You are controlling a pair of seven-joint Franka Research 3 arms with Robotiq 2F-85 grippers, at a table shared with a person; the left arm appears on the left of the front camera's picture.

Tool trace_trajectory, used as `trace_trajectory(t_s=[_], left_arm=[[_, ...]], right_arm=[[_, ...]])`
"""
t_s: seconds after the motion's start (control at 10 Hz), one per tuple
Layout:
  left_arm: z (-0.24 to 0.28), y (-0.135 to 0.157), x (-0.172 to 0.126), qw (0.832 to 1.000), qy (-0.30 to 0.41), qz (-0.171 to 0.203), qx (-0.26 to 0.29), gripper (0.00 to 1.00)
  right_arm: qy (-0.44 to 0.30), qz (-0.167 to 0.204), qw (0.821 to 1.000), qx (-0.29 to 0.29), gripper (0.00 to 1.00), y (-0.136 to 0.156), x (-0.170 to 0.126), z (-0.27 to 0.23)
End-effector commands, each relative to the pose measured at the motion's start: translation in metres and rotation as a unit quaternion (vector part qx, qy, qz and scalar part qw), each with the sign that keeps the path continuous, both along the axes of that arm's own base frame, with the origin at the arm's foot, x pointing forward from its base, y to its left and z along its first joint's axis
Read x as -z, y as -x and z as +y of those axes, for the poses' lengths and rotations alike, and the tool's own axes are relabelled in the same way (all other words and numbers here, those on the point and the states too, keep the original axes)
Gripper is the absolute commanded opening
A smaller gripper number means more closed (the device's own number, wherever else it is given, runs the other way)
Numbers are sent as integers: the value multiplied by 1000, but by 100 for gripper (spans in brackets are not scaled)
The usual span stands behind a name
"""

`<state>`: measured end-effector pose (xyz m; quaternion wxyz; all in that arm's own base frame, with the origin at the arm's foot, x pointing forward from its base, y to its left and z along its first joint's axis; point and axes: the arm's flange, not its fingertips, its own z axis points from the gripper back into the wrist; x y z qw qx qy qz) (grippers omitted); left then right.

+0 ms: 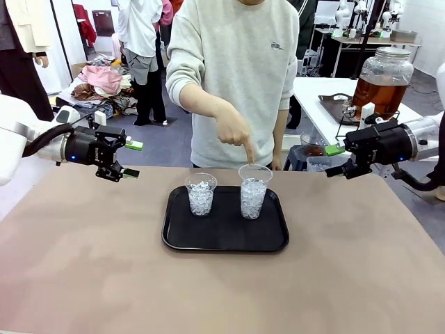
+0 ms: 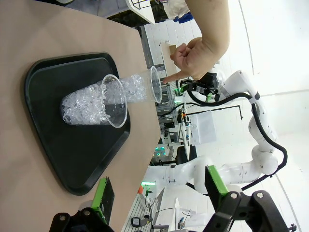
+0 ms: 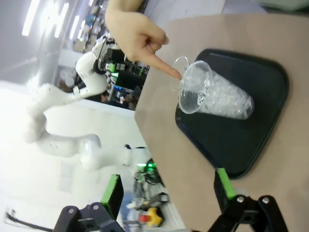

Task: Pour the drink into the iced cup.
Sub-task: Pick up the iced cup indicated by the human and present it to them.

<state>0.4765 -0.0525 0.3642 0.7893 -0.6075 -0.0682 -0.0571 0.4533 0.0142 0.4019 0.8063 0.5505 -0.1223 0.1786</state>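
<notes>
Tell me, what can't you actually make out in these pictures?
- Front view: the amber jar, lower part hidden by the right arm.
- Front view: a container behind the table's far edge, cut off by that edge; contents unclear.
- Right wrist view: the two iced cups overlap, so the farther one is hard to separate.
- Front view: whether the person's finger touches a cup rim; too small.

Noted: left arm [image 1: 14, 129] and right arm [image 1: 425, 136], white glossy rounded shells. Black wrist housings; black cable [image 1: 42, 139] looped along each forearm. On left claw [image 1: 131, 159] and right claw [image 1: 334, 160], black bodies, green pads. On person, pale grey sweatshirt [image 1: 236, 62], small chest mark, long sleeves.
</notes>
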Motion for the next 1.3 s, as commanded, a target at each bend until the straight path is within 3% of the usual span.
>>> trace_trajectory(t_s=[0.0, 0.2, 0.4, 0.5, 0.9, 1.2], left_arm=[[1, 1, 0, 1000, 1, 0, -1, 100], [1, 1, 0, 1000, 1, 0, -1, 100], [1, 1, 0, 1000, 1, 0, -1, 100], [1, 1, 0, 1000, 1, 0, -1, 100], [1, 1, 0, 1000, 1, 0, -1, 100], [1, 1, 0, 1000, 1, 0, -1, 100]], right_arm=[[15, -109, 993, -51, 100, -9, 7, -1], [26, -138, 986, -90, 100, -20, 6, 4], [45, -101, 990, -86, 100, -16, 5, 1], [30, -127, 988, -84, 100, -14, 4, 4], [33, -122, 988, -87, 100, -15, 7, 3], [27, -272, 952, -137, 100, -37, 29, 15]])
